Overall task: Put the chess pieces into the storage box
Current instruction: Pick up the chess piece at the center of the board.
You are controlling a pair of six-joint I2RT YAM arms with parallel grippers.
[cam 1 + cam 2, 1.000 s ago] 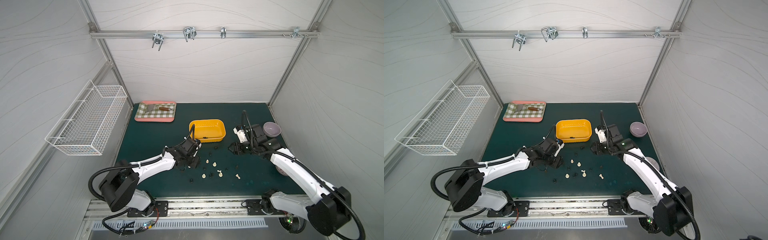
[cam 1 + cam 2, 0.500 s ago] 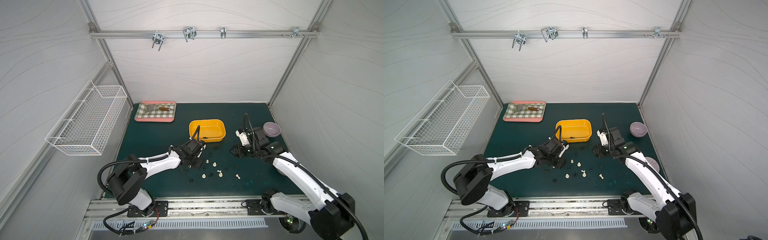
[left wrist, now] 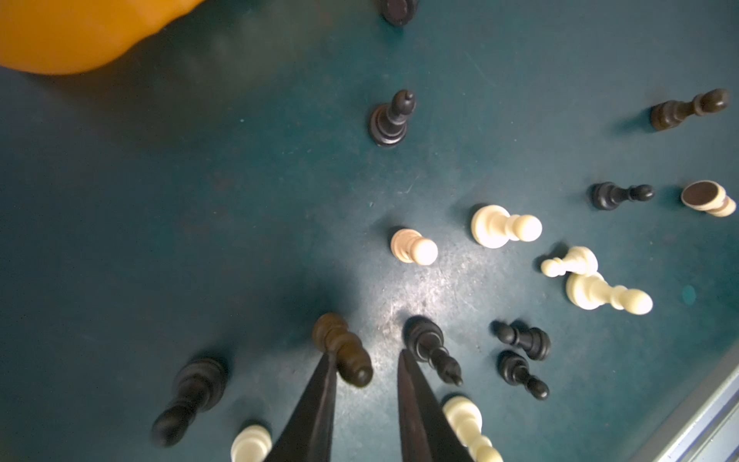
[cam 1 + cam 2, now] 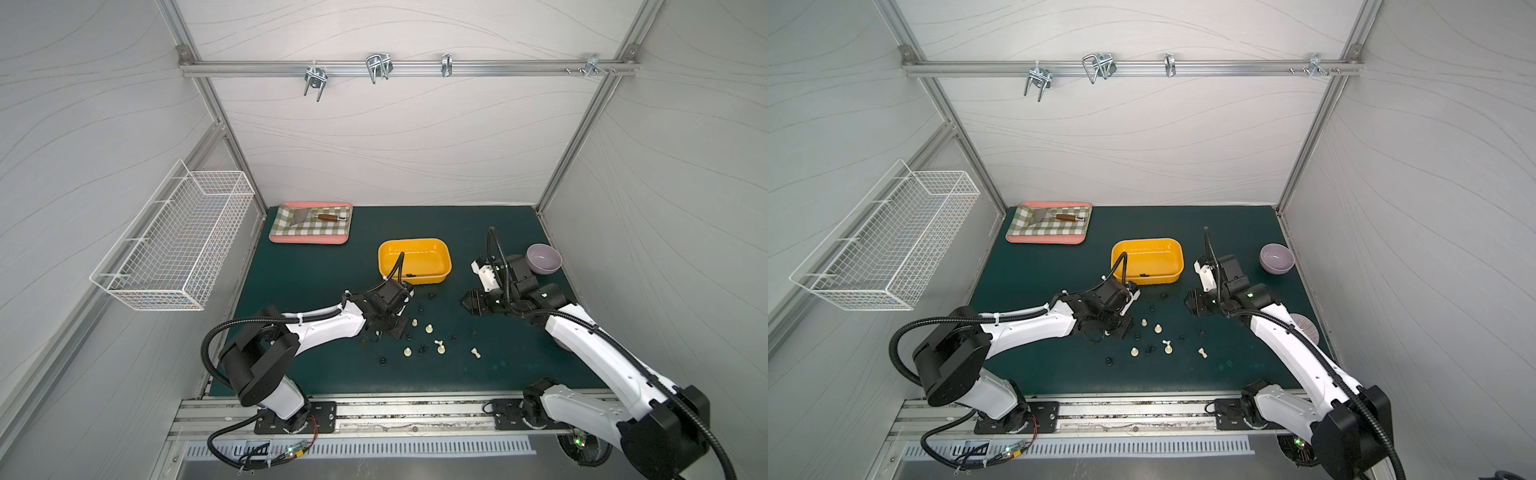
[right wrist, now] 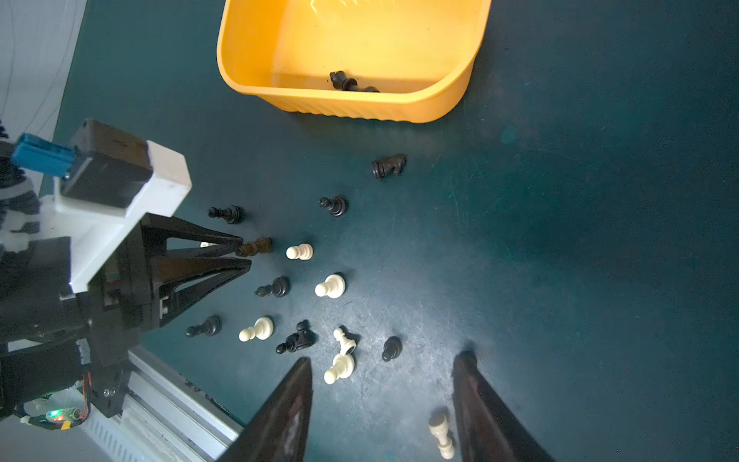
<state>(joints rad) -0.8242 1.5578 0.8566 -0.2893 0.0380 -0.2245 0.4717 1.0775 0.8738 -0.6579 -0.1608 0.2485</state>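
Note:
The yellow storage box [image 4: 415, 241] [image 4: 1147, 241] [image 5: 360, 105] sits mid-mat with a few black chess pieces [image 5: 344, 81] inside. Several black, cream and brown chess pieces [image 4: 429, 329] [image 4: 1158, 328] [image 5: 331, 286] are scattered in front of it. My left gripper [image 4: 397, 329] [image 4: 1121, 331] [image 3: 366, 354] [image 5: 244, 254] is low over the mat, open narrowly. A brown piece [image 3: 342, 352] [image 5: 254, 247] stands between its tips against one finger, clear of the other. My right gripper [image 4: 469, 305] [image 4: 1192, 306] [image 5: 384, 364] hovers wide open, holding nothing. A fallen cream piece [image 5: 440, 436] lies beside one finger.
A pink-rimmed checkered tray [image 4: 309, 240] with a spatula lies at the back left. A purple bowl [image 4: 543, 258] stands behind my right arm, and a ribbed pink dish [image 4: 1304, 326] shows under it. A white wire basket [image 4: 174, 245] hangs on the left wall. The metal rail [image 4: 374, 409] borders the front.
My left arm has reached a little further right and its jaws have narrowed around the brown piece. The right gripper has drifted slightly toward the front, still open.

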